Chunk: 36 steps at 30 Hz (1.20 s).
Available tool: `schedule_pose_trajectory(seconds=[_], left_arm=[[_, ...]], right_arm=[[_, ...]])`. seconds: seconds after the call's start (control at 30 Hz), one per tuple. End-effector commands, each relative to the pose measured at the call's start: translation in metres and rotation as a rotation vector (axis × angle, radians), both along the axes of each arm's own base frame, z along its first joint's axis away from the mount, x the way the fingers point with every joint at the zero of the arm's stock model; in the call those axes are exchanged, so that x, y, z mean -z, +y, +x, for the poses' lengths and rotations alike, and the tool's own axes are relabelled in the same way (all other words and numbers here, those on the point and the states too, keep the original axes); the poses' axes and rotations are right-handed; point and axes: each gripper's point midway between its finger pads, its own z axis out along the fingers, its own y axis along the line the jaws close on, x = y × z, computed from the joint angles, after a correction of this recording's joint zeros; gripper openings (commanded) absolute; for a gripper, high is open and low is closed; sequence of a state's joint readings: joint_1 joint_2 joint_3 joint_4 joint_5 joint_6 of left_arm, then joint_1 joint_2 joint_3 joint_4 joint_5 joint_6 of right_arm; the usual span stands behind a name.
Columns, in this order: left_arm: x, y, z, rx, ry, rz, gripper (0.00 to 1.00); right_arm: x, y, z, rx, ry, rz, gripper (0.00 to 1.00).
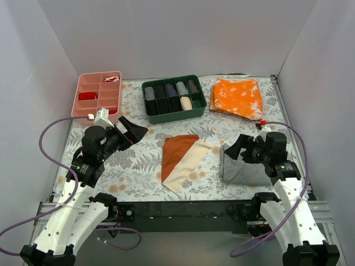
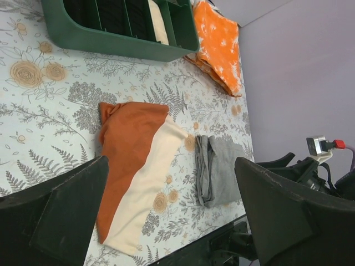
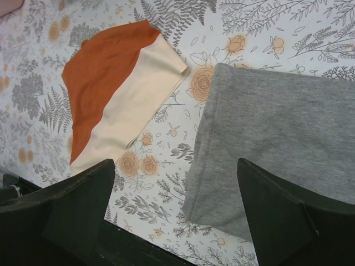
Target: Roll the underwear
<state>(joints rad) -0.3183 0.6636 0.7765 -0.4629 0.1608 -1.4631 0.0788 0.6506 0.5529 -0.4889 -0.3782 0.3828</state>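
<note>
underwear [image 1: 182,160] lies flat and unrolled on the flowered table [image 1: 138,166], near the front middle, between the two arms. it is folded lengthwise, so a rust-brown band and a cream band show side by side. nothing touches it. the left gripper [image 1: 132,132] hangs off to its left with fingers spread wide and empty. the right gripper [image 1: 233,148] is also spread wide and empty, over the grey cloth [image 1: 244,172] just beside the garment.

by my reading the rolling has not begun and this is the approach. the next move calls for coming down on one narrow end, pinching the edge through both layers, and turning it over on itself without dragging the fold apart.

behind it, the green tray [image 1: 173,118] holds rolled pieces in its compartments: dark ones, striped grey ones, one cream. the pink tray [image 1: 90,83] at the back left holds something red and a white-and-red scrap. a speckled orange cloth [image 1: 237,97] sits at the back right.
</note>
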Motion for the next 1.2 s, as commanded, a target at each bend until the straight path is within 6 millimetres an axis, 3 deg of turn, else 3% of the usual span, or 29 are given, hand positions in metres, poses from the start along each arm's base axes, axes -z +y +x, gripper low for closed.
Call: schedule_pose_trajectory(seconds=[0.0, 0.1, 0.17, 0.23, 0.33, 0.5, 0.7, 0.83, 0.93, 1.03, 1.07, 1.17], left_arm=[[-0.017, 0.002, 0.009, -0.006, -0.092, 0.021, 0.98], [-0.022, 0.000, 0.015, 0.003, -0.113, 0.032, 0.98], [-0.022, -0.003, 0.021, 0.009, -0.117, 0.036, 0.98], [-0.019, -0.009, 0.021, 0.053, -0.125, 0.046, 0.98], [-0.002, -0.018, 0.019, 0.112, -0.088, 0.050, 0.98], [0.034, -0.020, 0.022, 0.110, 0.006, 0.057, 0.98], [0.028, -0.017, 0.041, 0.058, -0.001, 0.062, 0.98], [0.031, -0.019, 0.038, 0.078, 0.028, 0.075, 0.98], [0.035, -0.026, 0.030, 0.109, 0.062, 0.032, 0.98], [0.056, -0.025, 0.028, 0.087, 0.112, 0.015, 0.98], [0.070, -0.022, 0.026, 0.071, 0.146, 0.024, 0.98], [0.088, -0.019, 0.022, 0.051, 0.180, 0.058, 0.98]], right_arm=[[-0.004, -0.008, 0.020, 0.020, -0.076, -0.052, 0.99], [-0.010, -0.015, 0.040, 0.079, -0.114, -0.068, 0.98], [-0.019, -0.010, 0.048, 0.046, -0.141, -0.057, 0.99], [-0.014, 0.000, 0.047, 0.001, -0.107, -0.016, 0.99], [-0.002, 0.014, 0.043, -0.056, -0.084, 0.050, 0.99], [0.003, 0.013, 0.048, -0.083, -0.082, 0.021, 0.99], [0.002, 0.020, 0.053, -0.181, -0.042, 0.005, 0.99], [0.001, 0.027, 0.051, -0.240, -0.047, 0.023, 0.98], [-0.015, 0.024, 0.058, -0.278, -0.037, -0.027, 0.96], [-0.012, 0.021, 0.060, -0.308, -0.022, -0.075, 0.93], [-0.005, 0.019, 0.059, -0.312, -0.004, -0.085, 0.93], [0.008, 0.015, 0.060, -0.245, 0.045, -0.076, 0.90]])
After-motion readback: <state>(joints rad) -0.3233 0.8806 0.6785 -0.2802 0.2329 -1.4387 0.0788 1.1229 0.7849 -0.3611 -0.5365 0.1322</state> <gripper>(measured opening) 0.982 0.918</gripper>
